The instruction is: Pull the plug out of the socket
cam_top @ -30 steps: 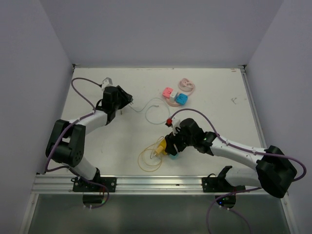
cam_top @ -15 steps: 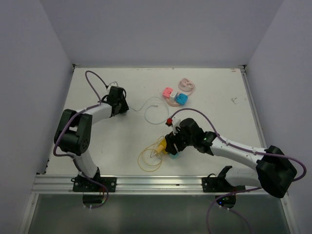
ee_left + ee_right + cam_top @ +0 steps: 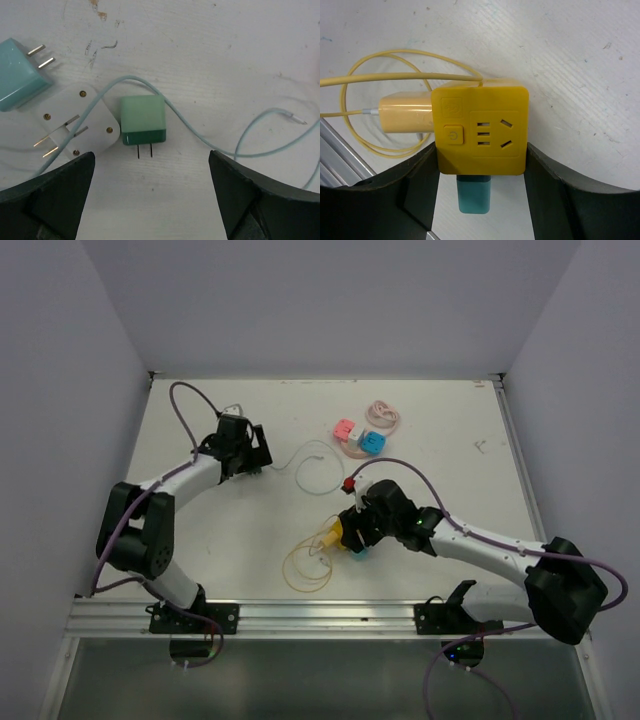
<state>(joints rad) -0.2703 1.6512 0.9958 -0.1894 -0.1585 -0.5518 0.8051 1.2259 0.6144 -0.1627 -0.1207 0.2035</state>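
**Lot:** socket-and-plug set, near middle of desk [image 3: 450, 480].

**Change against the view a second back:** yellow socket cube [image 3: 480, 131] shifted slightly away from the near edge, both plugs carried along with it. Left arm re-posed at the far left, elbow swung, no closer to the set. Judged as repositioning only. No separation yet, task barely begun.

**Right gripper** [image 3: 480, 152]: closed narrow on the cube, one finger against each side wall, outlet face toward the wrist camera. Resting on the desk or lifted: cannot tell.

**Yellow plug** [image 3: 405, 119]: seated in the cube's left face as seen from the wrist, just outside the finger on that side. Yellow cable [image 3: 395, 76] looped beyond.

**Teal plug** [image 3: 474, 196]: seated in the lower face, protruding between the two fingers toward the palm. Judged awkward to reach.

**Left gripper** [image 3: 150, 162]: spread wide, holding nothing, hovering above a green charger [image 3: 143, 119]. White adapter [image 3: 95, 112] just beside the charger, teal adapter [image 3: 17, 82] past that. Well apart from the cube.

**Likely requirement:** left gripper brought across to pinch one plug, probably the yellow, then drawn straight out against the right-hand hold. Intended plug: not determinable.
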